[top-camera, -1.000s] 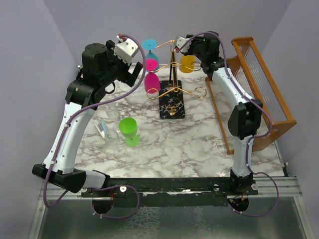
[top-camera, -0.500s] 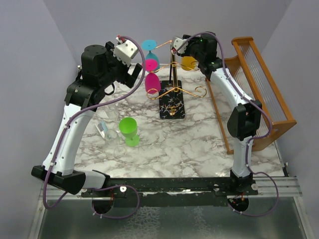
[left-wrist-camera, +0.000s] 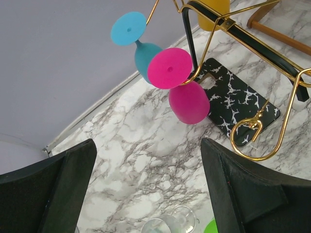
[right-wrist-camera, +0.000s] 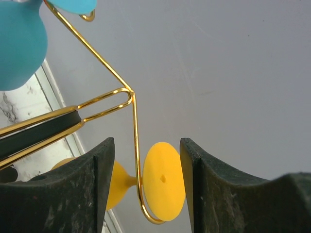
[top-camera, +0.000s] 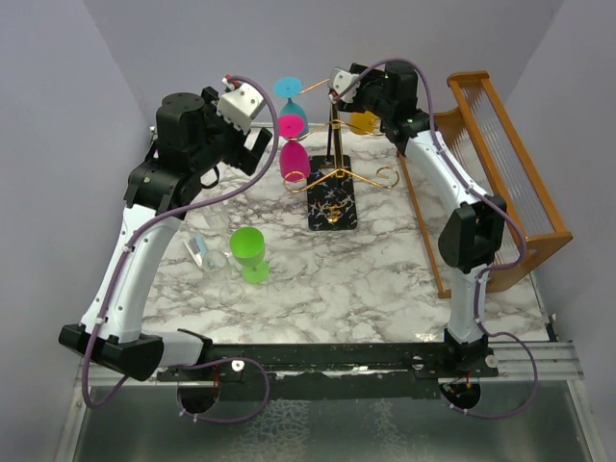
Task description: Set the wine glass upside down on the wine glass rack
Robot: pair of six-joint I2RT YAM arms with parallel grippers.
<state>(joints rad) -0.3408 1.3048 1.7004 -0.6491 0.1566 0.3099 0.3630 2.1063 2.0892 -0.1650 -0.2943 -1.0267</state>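
The yellow wine glass (top-camera: pixel 364 122) hangs upside down on the gold wire wine glass rack (top-camera: pixel 334 178). In the right wrist view a curled wire arm (right-wrist-camera: pixel 136 145) hooks round its stem under the round foot (right-wrist-camera: pixel 164 187). My right gripper (right-wrist-camera: pixel 146 150) is open, its fingers on either side of the foot; the left one stands apart, the right one sits very close. Its place in the top view is high at the rack's right side (top-camera: pixel 352 89). My left gripper (left-wrist-camera: pixel 148 160) hovers open and empty left of the rack (top-camera: pixel 252 135).
A pink glass (left-wrist-camera: pixel 189 102) and a blue glass (left-wrist-camera: pixel 148 56) hang on the rack's left arms above its black speckled base (left-wrist-camera: pixel 238 104). A green glass (top-camera: pixel 248 252) and a clear glass (top-camera: pixel 207 252) stand upright on the marble table. A brown wooden rack (top-camera: pixel 500 173) stands at the right.
The right gripper's jaws have spread wider around the yellow glass's foot, and the gripper has moved slightly to the left. The left arm has barely shifted.
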